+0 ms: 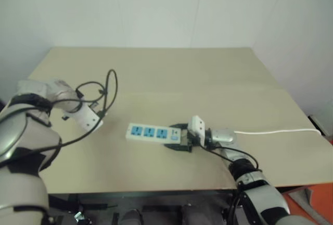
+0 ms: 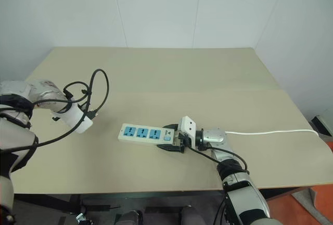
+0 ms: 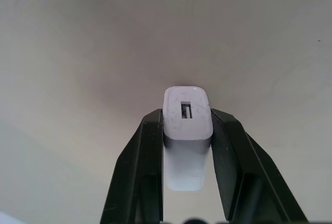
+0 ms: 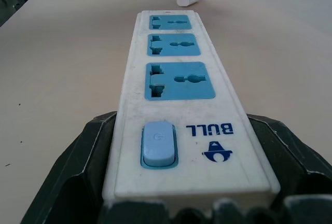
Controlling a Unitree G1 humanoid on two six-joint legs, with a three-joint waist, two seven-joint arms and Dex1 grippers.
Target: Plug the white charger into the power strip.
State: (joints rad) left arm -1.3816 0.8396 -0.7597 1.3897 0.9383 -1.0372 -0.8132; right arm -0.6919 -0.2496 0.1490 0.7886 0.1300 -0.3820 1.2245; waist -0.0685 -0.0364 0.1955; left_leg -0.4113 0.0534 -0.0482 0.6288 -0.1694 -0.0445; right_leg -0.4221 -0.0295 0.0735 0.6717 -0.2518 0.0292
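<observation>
White charger (image 3: pixel 187 130) already clamped in left gripper (image 3: pixel 187 133) fingers; power strip (image 4: pixel 176 86) switch end gripped by right gripper (image 2: pixel 174 140) on tabletop (image 1: pixel 208 74). Sockets empty; carrying over, aligning, plugging remain.

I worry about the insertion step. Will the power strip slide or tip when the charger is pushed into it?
Probably not: the power strip lies flat and long on the table, so tipping seems unlikely. The right hand clamps its switch end, which should stop sliding. Its far end is not clamped, so it might pivot slightly.
</observation>
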